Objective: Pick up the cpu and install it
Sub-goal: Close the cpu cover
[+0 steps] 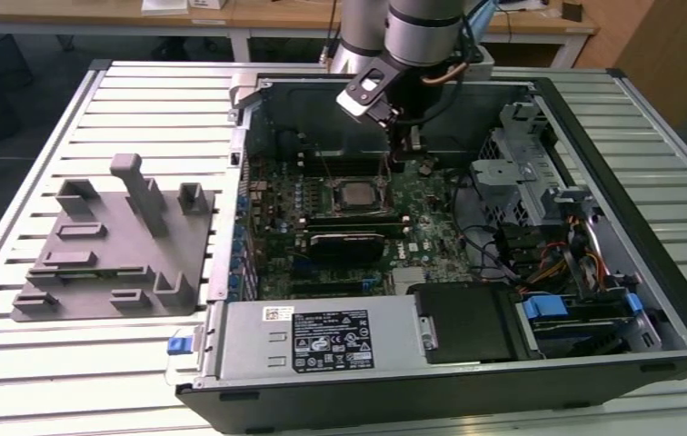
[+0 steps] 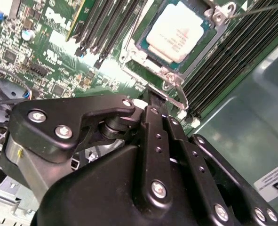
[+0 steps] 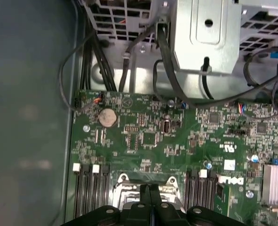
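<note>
In the open computer case [image 1: 441, 381] on the desk [image 1: 28, 363], the cpu [image 1: 353, 193] lies in its socket [image 2: 172, 75] (probably light, stiff, delicate underneath; best gripped by opposite edges). Just beyond, to the right, the gripper [image 1: 414, 162] hovers closed, empty.

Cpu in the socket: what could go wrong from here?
1. The gripper hangs close by the metal lever; a sideways move might snag it.
2. The cpu lies in the socket, but whether it sits flat is unclear; pressing down could damage it.
</note>
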Available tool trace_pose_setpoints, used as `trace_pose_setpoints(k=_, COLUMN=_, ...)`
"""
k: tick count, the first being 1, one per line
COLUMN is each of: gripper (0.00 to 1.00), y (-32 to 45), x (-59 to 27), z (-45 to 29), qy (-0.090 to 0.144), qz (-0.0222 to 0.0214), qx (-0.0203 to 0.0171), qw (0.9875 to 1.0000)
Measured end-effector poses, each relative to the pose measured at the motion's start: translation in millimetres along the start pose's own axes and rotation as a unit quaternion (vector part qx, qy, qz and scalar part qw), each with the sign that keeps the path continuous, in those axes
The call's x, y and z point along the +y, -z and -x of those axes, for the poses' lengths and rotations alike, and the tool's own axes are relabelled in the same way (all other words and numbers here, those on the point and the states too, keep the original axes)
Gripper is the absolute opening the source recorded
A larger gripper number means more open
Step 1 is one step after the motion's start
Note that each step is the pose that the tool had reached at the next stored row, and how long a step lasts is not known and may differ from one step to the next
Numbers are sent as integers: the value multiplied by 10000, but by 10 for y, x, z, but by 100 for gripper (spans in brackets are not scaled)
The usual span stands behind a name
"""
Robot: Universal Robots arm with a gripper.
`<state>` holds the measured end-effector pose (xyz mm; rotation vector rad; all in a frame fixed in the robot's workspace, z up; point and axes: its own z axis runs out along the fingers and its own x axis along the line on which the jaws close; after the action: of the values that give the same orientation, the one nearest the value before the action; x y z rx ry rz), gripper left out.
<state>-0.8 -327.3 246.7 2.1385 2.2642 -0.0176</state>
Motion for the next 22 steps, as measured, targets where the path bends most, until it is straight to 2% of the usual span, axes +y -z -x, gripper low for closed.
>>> trace_pose_setpoints(k=7, gripper=11, y=-20, x=-91, z=-6, qy=0, qz=0, qx=1, qw=10000)
trace_pose_setpoints(k=11, gripper=11, y=-63, x=-199, z=-13, qy=0, qz=0, qx=1, qw=10000)
trace_pose_setpoints(k=16, gripper=11, y=-110, x=-376, z=-24, qy=1, qz=0, qx=0, qw=10000)
trace_pose_setpoints(k=22, gripper=11, y=-163, x=-479, z=-32, qy=3, qz=1, qx=1, qw=10000)
